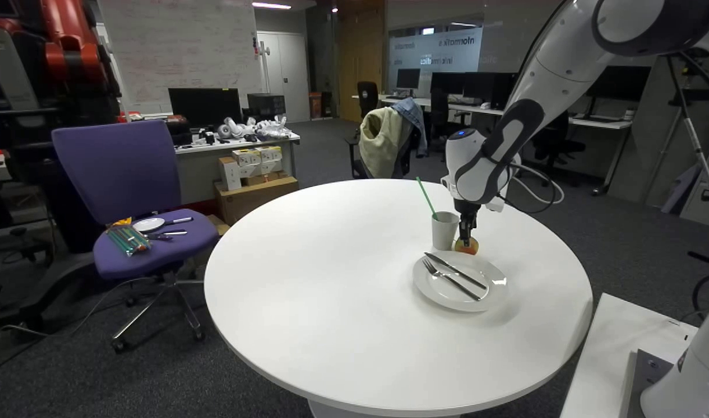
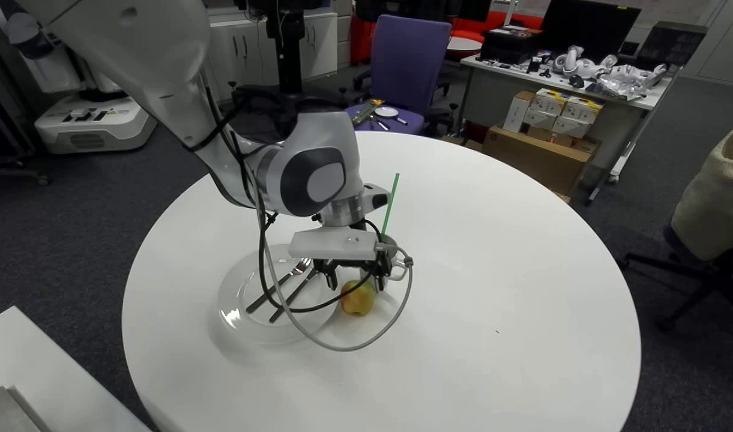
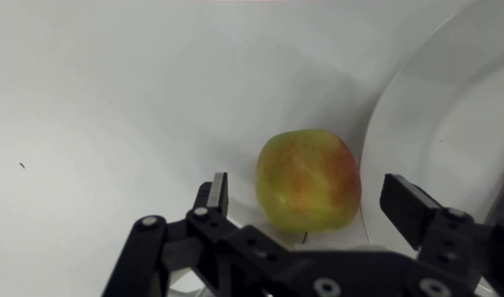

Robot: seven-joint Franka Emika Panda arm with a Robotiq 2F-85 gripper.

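A yellow-green apple with red patches point(image 3: 307, 181) rests on the white table beside the rim of a white plate point(image 3: 408, 123). My gripper point(image 3: 305, 176) is open just over it, one finger on each side with a gap to the fruit. The right finger point(image 3: 404, 202) reaches over the plate's edge. In both exterior views the gripper point(image 2: 356, 288) points down at the apple point(image 2: 357, 303). On the plate point(image 1: 447, 299) lie a knife point(image 1: 456, 270) and a fork point(image 1: 453, 280). Close by the apple stands a white cup point(image 1: 444, 232) holding a green straw point(image 1: 427, 197).
The round white table point(image 1: 308, 290) carries all of these. A loose cable loop point(image 2: 366, 345) hangs from the wrist near the apple. Behind the table, a purple chair point(image 2: 408, 60) bears a small white plate, utensils and a packet. A second chair point(image 1: 383, 139) has clothes over it.
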